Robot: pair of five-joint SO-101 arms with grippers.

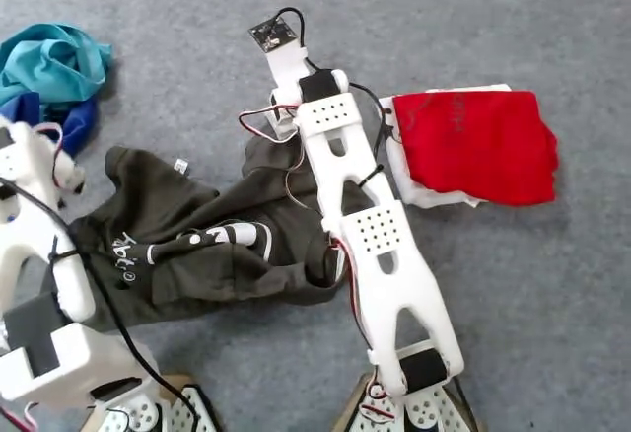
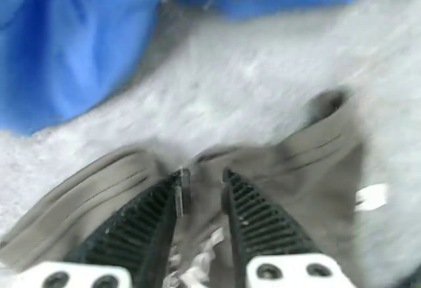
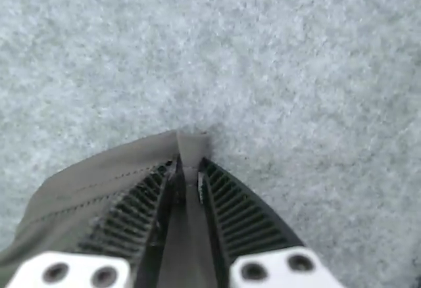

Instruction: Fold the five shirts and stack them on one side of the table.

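spread shirt (image 1: 187, 254): dark olive, white print
top folded shirt (image 1: 473, 146): red
shirt under it (image 1: 434, 195): white
crumpled shirt (image 1: 49, 57): teal
shirt beside it (image 1: 77, 121): blue
worktop (image 1: 542, 304): grey

My white plastic right arm (image 1: 380, 245), gridded with small holes, and white plastic left arm (image 1: 44, 284) carry black servo blocks (image 1: 317, 85) and thin red, white and black cables (image 1: 264, 114). Behind the black ribbed fingers (image 2: 256, 216) of my left gripper (image 2: 204, 177) and right gripper (image 3: 189, 166) sit white mounts (image 3: 270, 268) with dark screw holes.
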